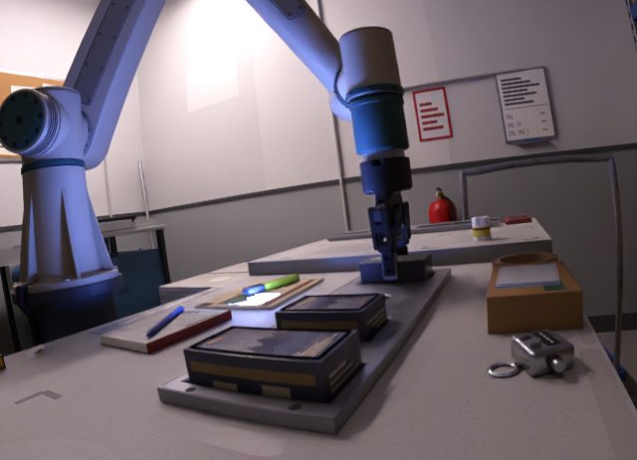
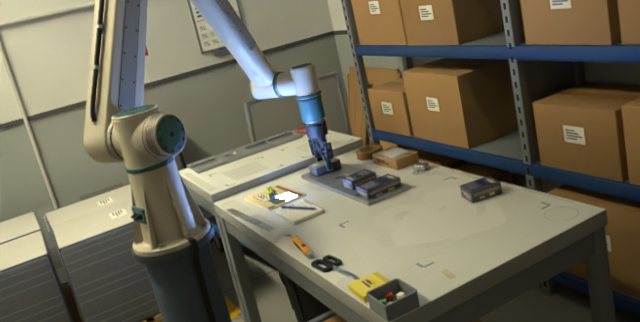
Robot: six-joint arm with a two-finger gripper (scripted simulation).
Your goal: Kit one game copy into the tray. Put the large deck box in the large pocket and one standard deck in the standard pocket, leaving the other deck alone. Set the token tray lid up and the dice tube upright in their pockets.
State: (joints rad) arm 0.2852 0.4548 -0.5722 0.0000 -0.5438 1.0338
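Observation:
The grey kitting tray (image 1: 329,352) (image 2: 356,187) lies on the table with the large deck box (image 1: 272,361) (image 2: 377,185) in its near pocket and a standard deck (image 1: 332,314) (image 2: 358,178) in the middle one. At the tray's far end sits the dark token tray (image 1: 397,268) (image 2: 325,166), and my gripper (image 1: 389,270) (image 2: 326,163) stands straight down on it, still clamped on its sides. A second standard deck (image 2: 480,189) lies alone on the table to the right. A small white and yellow cylinder (image 1: 481,227) stands upright on the raised grey surface behind.
A cardboard box (image 1: 532,296) (image 2: 395,157) sits right of the tray with a metal tally counter (image 1: 540,352) in front of it. A notepad with pen (image 1: 164,328) and a clipboard with marker (image 1: 262,293) lie to the left. Shelving with cartons (image 2: 500,62) stands behind the table.

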